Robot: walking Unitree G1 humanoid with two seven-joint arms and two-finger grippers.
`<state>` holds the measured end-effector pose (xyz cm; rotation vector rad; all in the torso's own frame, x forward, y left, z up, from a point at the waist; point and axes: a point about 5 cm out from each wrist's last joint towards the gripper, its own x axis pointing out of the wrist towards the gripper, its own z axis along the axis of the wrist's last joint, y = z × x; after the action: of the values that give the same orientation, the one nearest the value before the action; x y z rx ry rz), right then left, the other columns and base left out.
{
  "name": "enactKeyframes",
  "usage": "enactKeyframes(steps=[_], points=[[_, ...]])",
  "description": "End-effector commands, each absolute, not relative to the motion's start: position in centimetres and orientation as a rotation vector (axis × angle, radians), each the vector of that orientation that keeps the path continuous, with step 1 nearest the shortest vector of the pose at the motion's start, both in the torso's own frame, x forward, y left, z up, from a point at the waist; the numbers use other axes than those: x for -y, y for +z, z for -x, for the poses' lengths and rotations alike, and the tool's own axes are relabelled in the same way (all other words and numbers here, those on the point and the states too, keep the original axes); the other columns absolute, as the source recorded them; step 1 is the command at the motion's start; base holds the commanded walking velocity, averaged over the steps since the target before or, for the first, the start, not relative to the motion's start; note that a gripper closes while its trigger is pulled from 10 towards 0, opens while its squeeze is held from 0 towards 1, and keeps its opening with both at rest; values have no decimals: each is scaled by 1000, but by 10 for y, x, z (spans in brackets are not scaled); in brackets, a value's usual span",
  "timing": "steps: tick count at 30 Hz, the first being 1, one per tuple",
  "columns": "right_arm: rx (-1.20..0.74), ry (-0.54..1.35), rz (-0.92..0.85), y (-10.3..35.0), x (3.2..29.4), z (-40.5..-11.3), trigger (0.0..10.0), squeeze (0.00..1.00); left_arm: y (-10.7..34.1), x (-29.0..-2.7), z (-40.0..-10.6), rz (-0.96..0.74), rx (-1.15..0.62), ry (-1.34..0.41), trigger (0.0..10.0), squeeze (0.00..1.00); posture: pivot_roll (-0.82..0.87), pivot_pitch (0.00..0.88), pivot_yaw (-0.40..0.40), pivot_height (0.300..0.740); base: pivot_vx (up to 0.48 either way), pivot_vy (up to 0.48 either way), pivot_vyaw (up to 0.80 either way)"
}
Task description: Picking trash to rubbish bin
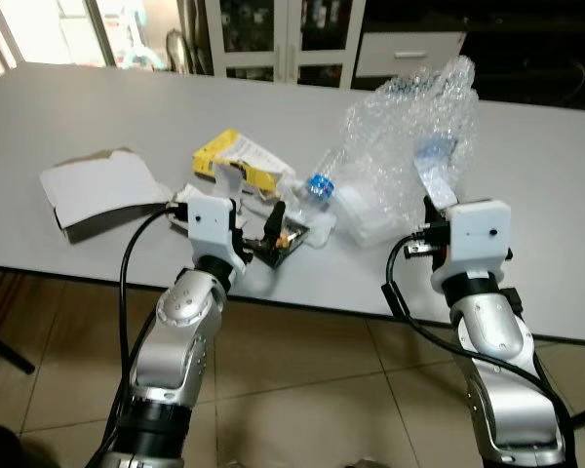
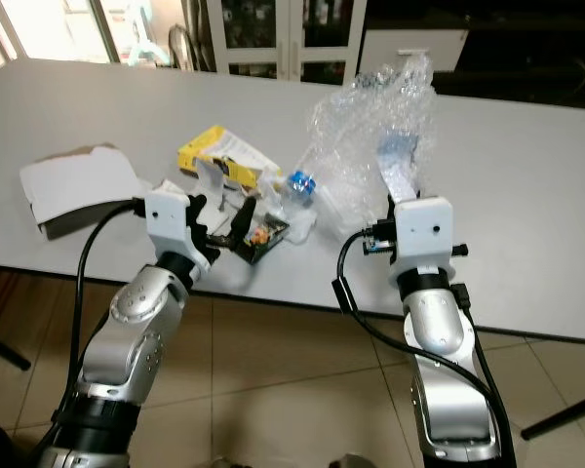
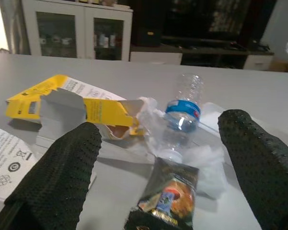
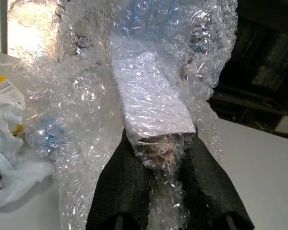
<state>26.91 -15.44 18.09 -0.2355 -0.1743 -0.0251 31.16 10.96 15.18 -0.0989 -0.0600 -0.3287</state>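
The right gripper (image 4: 168,191) is pinching a big sheet of bubble wrap (image 1: 409,136), holding it up above the grey table (image 1: 526,195). The left gripper (image 3: 158,177) is hovering with fingers spread around a dark snack wrapper (image 3: 165,199) at the near edge, just beside a crushed plastic bottle (image 3: 180,117) and a yellow carton (image 1: 236,161).

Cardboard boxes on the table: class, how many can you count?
2. A grey-white box lies near the robot's left edge of the table; a torn yellow box sits beside the plastic bottle. Bubble wrap may hide more.
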Motion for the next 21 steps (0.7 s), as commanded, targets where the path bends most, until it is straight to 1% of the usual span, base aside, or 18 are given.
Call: enactKeyframes(steps=[1, 15, 21], points=[[166, -38, 238, 180, 158, -269, 10000, 0, 154, -103, -310, 94, 61, -356, 10000, 0, -82, 83, 15, 740, 0, 446, 0], [165, -37, 241, 178, 155, -274, 10000, 0, 152, -105, -308, 76, 44, -367, 10000, 0, -68, 90, 27, 740, 0, 430, 0], [165, -39, 240, 176, 153, -276, 10000, 0, 153, -108, -308, 67, 40, -371, 10000, 0, -56, 90, 35, 740, 0, 0, 0]])
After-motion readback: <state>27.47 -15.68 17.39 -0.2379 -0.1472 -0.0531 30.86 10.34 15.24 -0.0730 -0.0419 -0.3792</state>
